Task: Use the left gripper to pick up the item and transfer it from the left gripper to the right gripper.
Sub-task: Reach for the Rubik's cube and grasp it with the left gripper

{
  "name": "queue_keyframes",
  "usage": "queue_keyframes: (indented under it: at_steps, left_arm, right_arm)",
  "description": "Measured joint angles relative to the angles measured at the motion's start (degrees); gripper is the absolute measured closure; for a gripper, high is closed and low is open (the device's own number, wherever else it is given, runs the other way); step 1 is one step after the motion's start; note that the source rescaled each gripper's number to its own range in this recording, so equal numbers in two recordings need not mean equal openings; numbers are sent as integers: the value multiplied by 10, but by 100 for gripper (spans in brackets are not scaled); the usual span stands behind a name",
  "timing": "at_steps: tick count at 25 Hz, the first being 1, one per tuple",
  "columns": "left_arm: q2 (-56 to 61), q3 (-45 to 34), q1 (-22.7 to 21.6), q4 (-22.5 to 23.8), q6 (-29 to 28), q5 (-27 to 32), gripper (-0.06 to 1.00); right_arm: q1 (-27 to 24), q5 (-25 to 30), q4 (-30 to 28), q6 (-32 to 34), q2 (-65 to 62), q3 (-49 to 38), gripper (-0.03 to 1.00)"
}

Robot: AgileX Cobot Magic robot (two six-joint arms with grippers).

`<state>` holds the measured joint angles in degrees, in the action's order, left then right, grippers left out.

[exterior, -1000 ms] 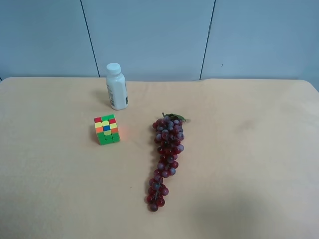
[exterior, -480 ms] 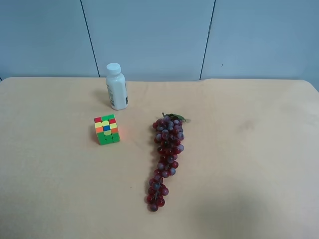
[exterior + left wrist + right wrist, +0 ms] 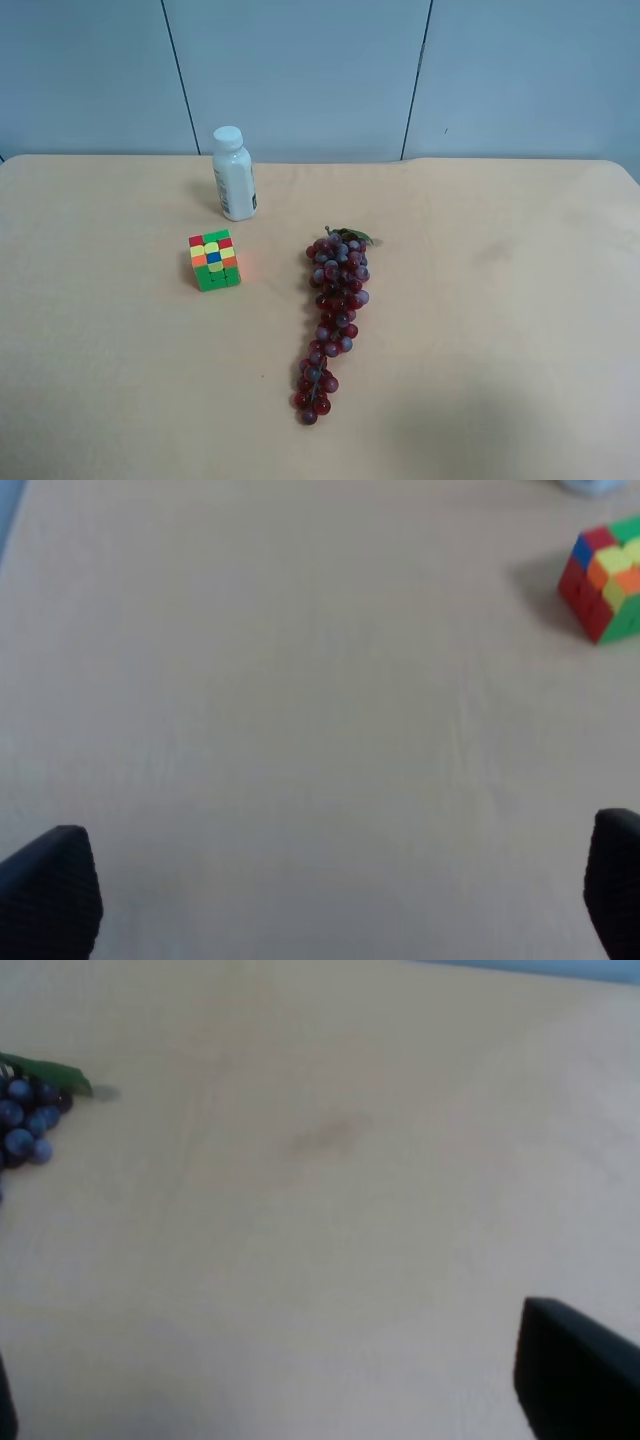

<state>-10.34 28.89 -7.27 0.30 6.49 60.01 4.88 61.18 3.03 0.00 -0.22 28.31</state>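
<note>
The left gripper (image 3: 330, 885) is spread wide and empty, with only its two fingertips showing. The item (image 3: 608, 580) sits on the table (image 3: 300, 680) well ahead of it, off beyond one finger. It is a cube with no long axis, one upright edge turned gripperward. The right gripper (image 3: 290, 1390), also wide and empty, has no sight of it and is probably farther away.

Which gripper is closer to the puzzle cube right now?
Left. The puzzle cube lies ahead of the open left gripper, apart from it. The right gripper sees only the grape bunch at its view's edge, no cube.
</note>
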Motion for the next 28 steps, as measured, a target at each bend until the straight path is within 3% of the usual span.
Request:
queue_keyframes:
  at_steps: [9,15,28]
  left_arm:
    - [-180,117,0,-60,0,-5,-4]
    - [-302,188,5,-69,-6,-6,-4]
    - [-517,273,137,-72,-65,-49,-5]
  right_arm:
    - [0,0,0,0,0,0,-2]
    - [0,0,0,0,0,0,-2]
    - [0,0,0,0,0,0,-2]
